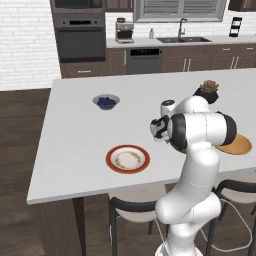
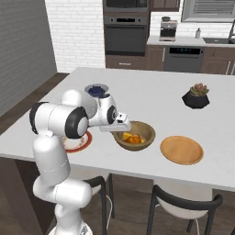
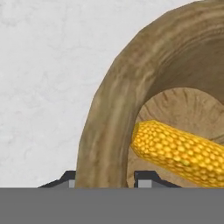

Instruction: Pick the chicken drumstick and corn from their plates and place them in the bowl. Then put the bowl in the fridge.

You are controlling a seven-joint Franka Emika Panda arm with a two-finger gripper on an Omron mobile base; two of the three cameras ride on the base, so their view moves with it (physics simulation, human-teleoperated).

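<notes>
The wooden bowl (image 2: 142, 130) stands on the island counter between the two plates. Yellow corn (image 3: 179, 151) lies inside it, and an orange-brown chicken drumstick (image 2: 134, 139) lies beside the corn. My gripper (image 3: 107, 179) is shut on the bowl's left rim (image 3: 105, 131), one finger outside the wall and one inside. In the right base view the gripper (image 2: 123, 126) sits at the bowl's left edge. The red-rimmed white plate (image 1: 128, 159) and the tan plate (image 2: 181, 149) hold nothing. The fridge is out of view.
A small grey bowl of blueberries (image 1: 106, 102) sits farther back on the counter (image 1: 75, 135). A dark pot with a succulent (image 2: 196, 97) stands at the back right. Stools (image 2: 183, 206) are tucked under the near edge. The oven (image 1: 80, 37) and sink line the far wall.
</notes>
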